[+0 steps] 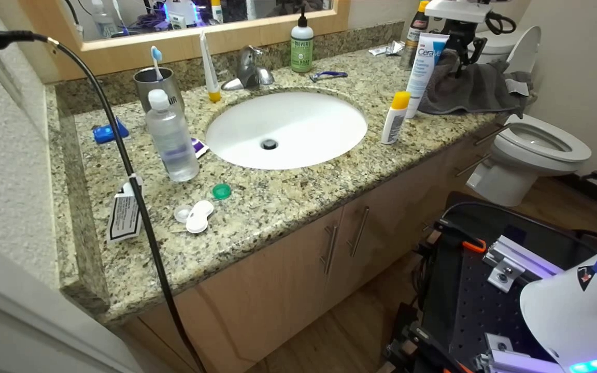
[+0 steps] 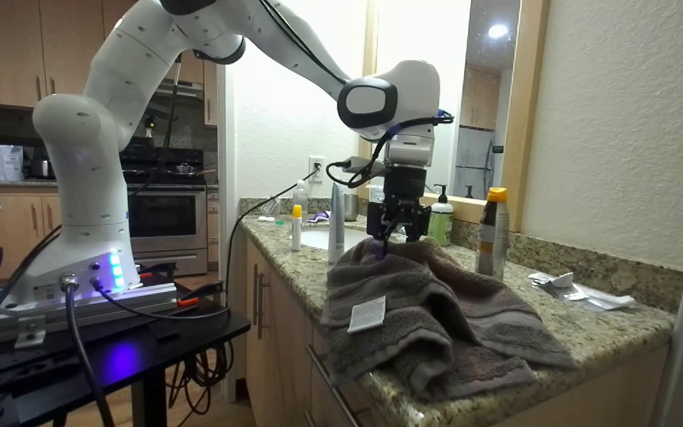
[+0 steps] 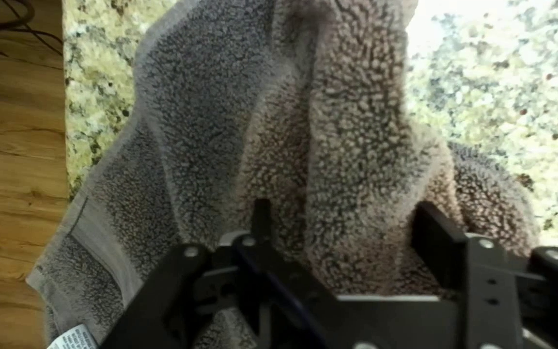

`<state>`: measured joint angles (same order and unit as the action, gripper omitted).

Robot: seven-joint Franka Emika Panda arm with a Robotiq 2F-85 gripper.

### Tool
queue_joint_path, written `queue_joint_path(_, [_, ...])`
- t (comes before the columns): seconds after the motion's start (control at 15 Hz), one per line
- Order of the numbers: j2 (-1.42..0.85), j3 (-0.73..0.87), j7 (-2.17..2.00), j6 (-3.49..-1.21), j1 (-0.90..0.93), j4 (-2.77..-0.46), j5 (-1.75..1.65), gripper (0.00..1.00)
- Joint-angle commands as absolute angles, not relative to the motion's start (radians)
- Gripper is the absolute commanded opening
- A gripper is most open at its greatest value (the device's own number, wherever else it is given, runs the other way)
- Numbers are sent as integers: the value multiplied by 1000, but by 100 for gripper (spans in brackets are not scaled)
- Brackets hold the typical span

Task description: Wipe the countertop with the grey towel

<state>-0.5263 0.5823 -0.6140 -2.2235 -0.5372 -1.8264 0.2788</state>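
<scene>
Presently, grey terry towel (image 2: 436,296): rumpled, partly past the granite countertop (image 1: 278,207) edge
Robotiq gripper (image 3: 344,212): jaws standing widely apart, pinching nothing

In an exterior view, around the white sink (image 1: 298,120) set into the speckled countertop (image 1: 298,197), the faucet (image 1: 248,70) stands at eleven o'clock, a soap bottle (image 1: 302,49) just past twelve; a razor (image 1: 329,75) lies at one. A tall tube (image 1: 425,70) and a dark can (image 1: 413,35) stand toward two, a yellow-capped bottle (image 1: 395,119) near three. The grey towel (image 1: 467,93) lies rumpled between two and three, overhanging the edge. A clear bottle (image 1: 173,142) stands at nine; a green cap (image 1: 221,191) lies between seven and eight.
</scene>
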Motion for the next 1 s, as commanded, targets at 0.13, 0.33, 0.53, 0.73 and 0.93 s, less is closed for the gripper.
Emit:
queue_joint_path(0.13, [-523, 567, -626, -2223, -557, -1826, 278, 31])
queue_joint_path(0.33, [-544, 566, -637, -2208, -570, -1817, 285, 11])
queue_joint_path(0.53, [-579, 564, -658, -2187, -593, -1815, 290, 0])
queue_joint_path(0.73, [-622, 564, -680, -2169, -626, -1831, 299, 2])
queue_joint_path(0.93, [-639, 592, -742, -2192, -645, -1853, 281, 2])
